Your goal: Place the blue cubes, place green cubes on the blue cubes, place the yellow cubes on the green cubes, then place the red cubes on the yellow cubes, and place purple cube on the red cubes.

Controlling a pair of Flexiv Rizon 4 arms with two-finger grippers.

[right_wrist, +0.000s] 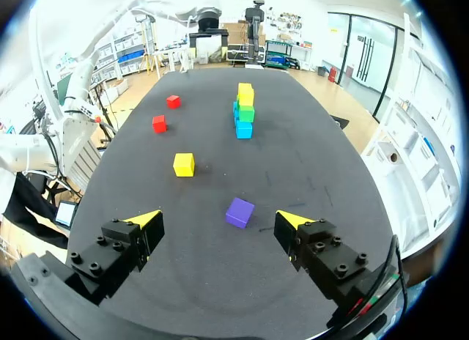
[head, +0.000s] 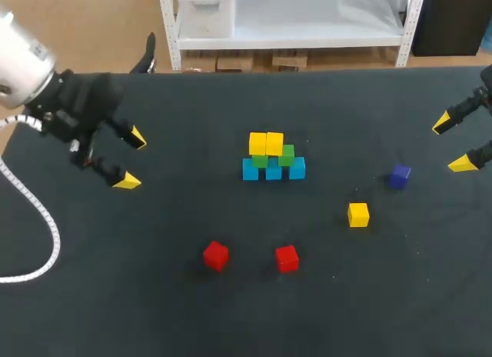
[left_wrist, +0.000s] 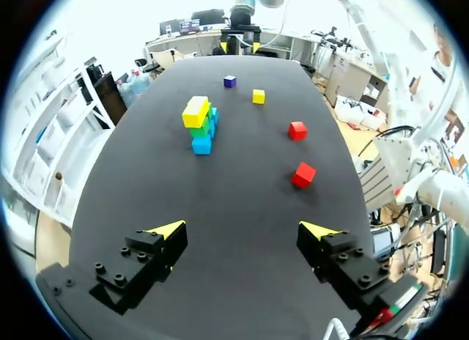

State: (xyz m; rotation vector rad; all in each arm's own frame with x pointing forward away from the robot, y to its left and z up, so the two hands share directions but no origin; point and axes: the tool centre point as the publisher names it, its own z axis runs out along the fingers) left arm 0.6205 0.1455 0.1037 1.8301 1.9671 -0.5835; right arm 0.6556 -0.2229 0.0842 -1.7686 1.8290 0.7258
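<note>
A few risks can be judged from this layout. The two red cubes [head: 216,255] lie apart on the near side of the bench [head: 92,295]. If one were taken up before the yellow layer is finished, the order of colours would be broken. At the middle, three blue cubes [head: 273,171] are set in a row, with two green cubes [head: 286,155] laid on them and two yellow cubes [head: 266,143] on top. The yellow pair appears to be shifted toward the left end, so a careless set-down there could push it off or knock the layers below out of line. The loose yellow cube [head: 358,215] rests well to the right of this pile. The purple cube [head: 398,175] lies near it, just ahead of the right tool [head: 453,144], and could be nudged away if that tool is sent across it to the yellow one.

The left tool [head: 131,158] is held above the bench at the far left, well apart from every cube, its fingers spread wide and nothing gripped. The right tool is held at the right edge, likewise released and empty, its fingers pointed inward toward the purple cube.
</note>
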